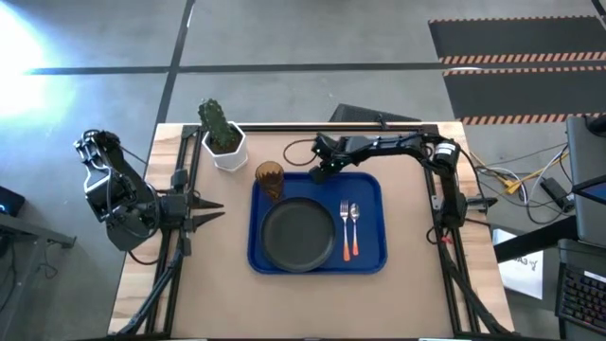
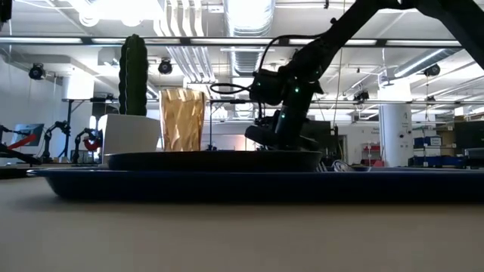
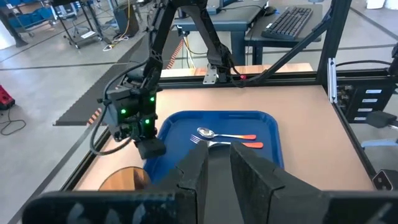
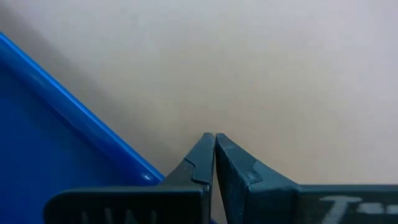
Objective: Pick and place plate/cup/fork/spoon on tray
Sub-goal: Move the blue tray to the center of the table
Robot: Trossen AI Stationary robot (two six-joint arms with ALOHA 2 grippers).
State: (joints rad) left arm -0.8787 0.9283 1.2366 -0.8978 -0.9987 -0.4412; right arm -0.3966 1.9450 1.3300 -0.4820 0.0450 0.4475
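Blue plastic held everything the job called for: the tray (image 1: 371,185) carried one plate (image 1: 299,234), one cup (image 1: 269,180), one fork (image 1: 345,230) and one spoon (image 1: 355,230). The plate lay in the tray's near-left part, the cup stood at its far-left corner, and the fork and spoon lay side by side just right of the plate, handles toward the near edge, long axes running front to back.

The right gripper (image 1: 322,173), fingers pressed together and holding nothing, hung over the tray's far rim between cup and cutlery. The cup stood just to its left, the cutlery nearer the front. It was by far the nearer arm.

The left gripper (image 1: 214,210) waited off the tray's left side, its fingers slightly parted and empty.

One potted cactus (image 1: 221,133) stood apart, behind the cup. Nothing seemed left to move.
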